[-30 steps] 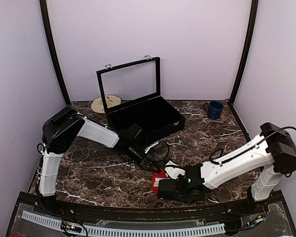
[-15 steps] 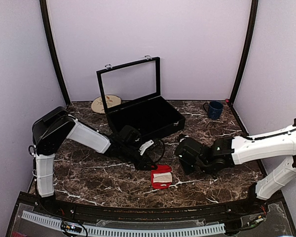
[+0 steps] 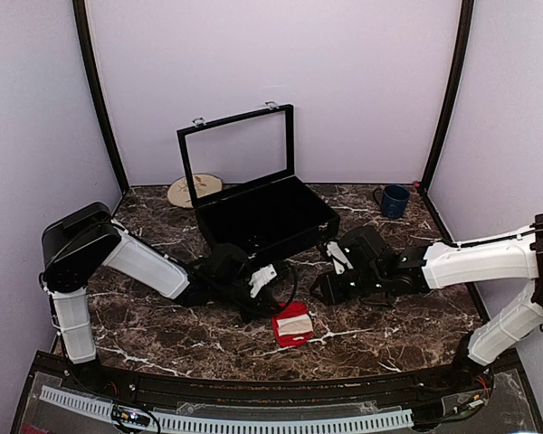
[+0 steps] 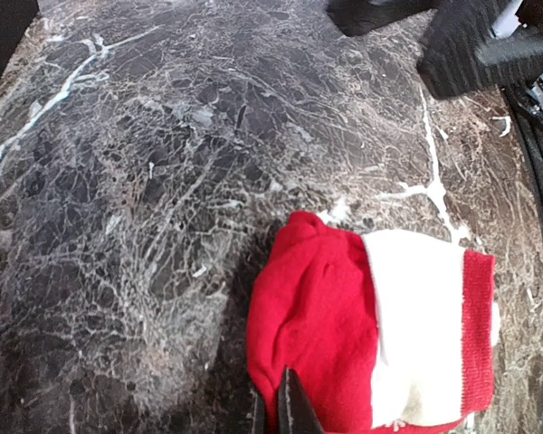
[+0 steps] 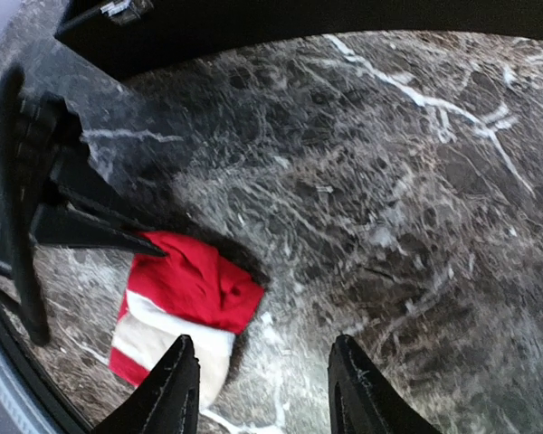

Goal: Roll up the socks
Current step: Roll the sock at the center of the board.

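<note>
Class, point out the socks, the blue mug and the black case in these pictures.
socks (image 3: 295,323): top view, on the cream cuff band.
blue mug (image 3: 395,201): top view, on its outer wall.
black case (image 3: 270,213): top view, on its bare inside floor.

Both arms are lying low, angled inward; the left pincer (image 4: 285,409) is holding its fingers together, the right pincer (image 5: 264,389) holding them apart.
</note>
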Controlling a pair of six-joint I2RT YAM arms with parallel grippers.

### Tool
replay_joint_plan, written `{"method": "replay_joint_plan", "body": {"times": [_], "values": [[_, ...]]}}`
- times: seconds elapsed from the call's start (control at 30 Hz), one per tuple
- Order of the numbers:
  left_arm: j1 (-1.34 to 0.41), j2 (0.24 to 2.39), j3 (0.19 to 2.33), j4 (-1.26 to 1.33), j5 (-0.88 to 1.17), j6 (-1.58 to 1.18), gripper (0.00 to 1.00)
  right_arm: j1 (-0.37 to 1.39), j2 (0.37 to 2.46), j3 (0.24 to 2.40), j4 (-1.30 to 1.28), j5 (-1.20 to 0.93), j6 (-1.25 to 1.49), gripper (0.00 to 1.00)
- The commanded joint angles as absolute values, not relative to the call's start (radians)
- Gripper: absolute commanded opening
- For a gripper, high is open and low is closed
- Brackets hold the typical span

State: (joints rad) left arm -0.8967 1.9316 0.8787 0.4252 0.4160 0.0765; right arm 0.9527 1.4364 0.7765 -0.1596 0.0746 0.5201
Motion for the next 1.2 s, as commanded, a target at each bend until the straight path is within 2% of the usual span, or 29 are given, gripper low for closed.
{"method": "replay_joint_plan", "body": {"times": [0.0, 0.33, 0.57, 1.0, 1.17], "values": [[-0.919, 1.871, 0.831, 0.486, 0.309, 0.124, 0.00, 0.882, 1.480, 0.754, -0.003, -0.145, 0.476, 0.48], [-0.932, 1.820, 0.811, 0.580, 0.296, 0.257, 0.00, 0.752, 1.587, 0.764, 0.112, -0.419, 0.353, 0.50], [-0.933, 1.871, 0.836, 0.603, 0.297, 0.337, 0.00, 0.735, 1.694, 0.839, 0.113, -0.459, 0.247, 0.52], [-0.940, 1.957, 0.853, 0.708, 0.264, 0.451, 0.00, 0.658, 1.770, 0.894, 0.100, -0.681, 0.210, 0.52], [-0.940, 1.972, 0.861, 0.738, 0.261, 0.461, 0.00, 0.666, 1.791, 0.897, 0.062, -0.655, 0.161, 0.52]]}}
